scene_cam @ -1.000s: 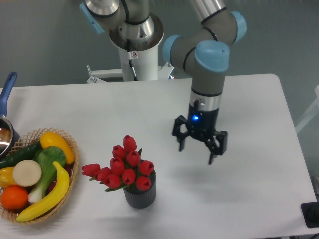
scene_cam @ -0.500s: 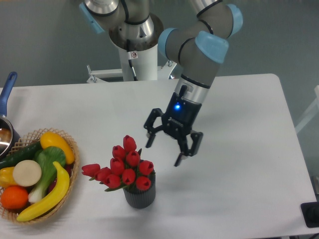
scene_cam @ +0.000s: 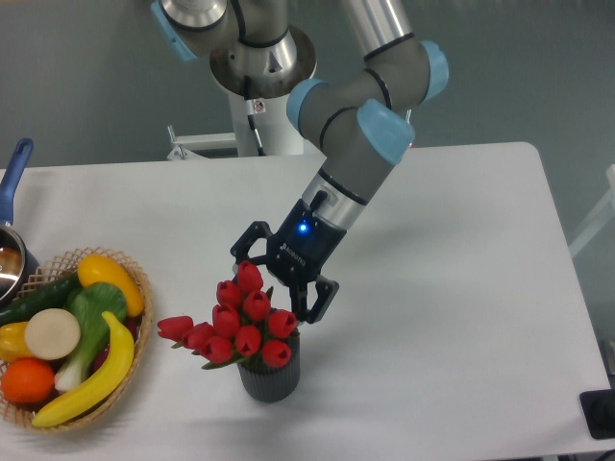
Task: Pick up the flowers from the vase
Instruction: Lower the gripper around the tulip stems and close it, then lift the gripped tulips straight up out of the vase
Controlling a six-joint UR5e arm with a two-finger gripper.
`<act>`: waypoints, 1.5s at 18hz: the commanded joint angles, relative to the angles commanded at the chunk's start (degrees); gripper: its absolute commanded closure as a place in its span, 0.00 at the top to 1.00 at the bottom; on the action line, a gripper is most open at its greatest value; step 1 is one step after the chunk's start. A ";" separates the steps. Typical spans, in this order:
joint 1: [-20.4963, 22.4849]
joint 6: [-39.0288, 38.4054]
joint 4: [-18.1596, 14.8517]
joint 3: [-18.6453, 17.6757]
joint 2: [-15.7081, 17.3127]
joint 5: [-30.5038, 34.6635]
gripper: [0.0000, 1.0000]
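The flowers [scene_cam: 237,325], a bunch of red tulip buds with small green leaves, stand in the vase [scene_cam: 270,377], a small dark grey ribbed pot at the front middle of the table. My gripper [scene_cam: 276,287] is open and tilted down to the left. Its fingers straddle the top right buds of the bunch, one finger at the upper left, one at the right. It holds nothing.
A wicker basket [scene_cam: 136,331] with fruit and vegetables sits at the left edge. A pot with a blue handle [scene_cam: 13,173] is at the far left. The arm's base [scene_cam: 261,86] stands behind the table. A dark object [scene_cam: 600,413] is at the front right corner.
My gripper has moved left from the middle right of the table to the flowers, tilting as it went. It stays open. The flowers and vase have not moved.
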 joint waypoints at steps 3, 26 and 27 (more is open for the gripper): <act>0.09 -2.29 0.00 0.00 -0.09 -1.59 0.76; 3.69 -17.31 -0.18 6.68 2.63 -6.24 0.00; 3.86 -18.54 -0.18 7.03 2.81 -6.94 0.00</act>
